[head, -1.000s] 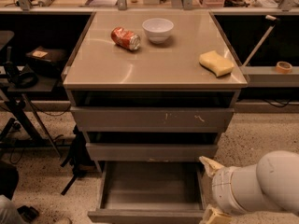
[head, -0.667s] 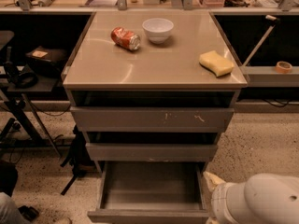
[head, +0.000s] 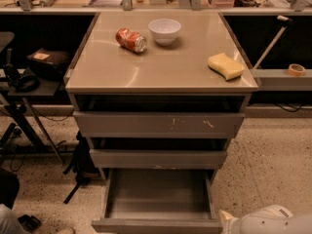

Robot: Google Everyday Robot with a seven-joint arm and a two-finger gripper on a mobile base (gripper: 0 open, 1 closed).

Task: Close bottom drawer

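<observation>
You had the grey-brown cabinet [head: 161, 77] filling the middle of the view, its flat top running from the centre up toward 12 o'clock, with speckled floor [head: 273, 160] on either side of it. Below the top, the widest drawer [head: 158, 125] sat at the centre of the frame with white scratch marks toward the 3 o'clock end of its front. The mid-width drawer [head: 158, 158] lay just under it, toward 6 o'clock. The bottom drawer [head: 158, 199], the narrowest of the three, stood pulled out at 6 o'clock. Its bare grey tray was in plain sight and its flat front panel lay along the lower edge of the view. Your robot's white arm [head: 273, 223] came in at 5 o'clock, and the gripper [head: 228, 218] sat just beside the right front corner of the bottom drawer. You could not tell whether it touched the panel, but it was spread wide. On the cabinet top, the white bowl [head: 165, 31] stood upright at 12 o'clock. The yellow sponge [head: 225, 66] lay at 2 o'clock near the right edge. The red can [head: 131, 39] lay on its side at 11 o'clock, just beside the bowl. A roll of tape [head: 295, 69] rested on a ledge at 3 o'clock, well apart from the cabinet.
</observation>
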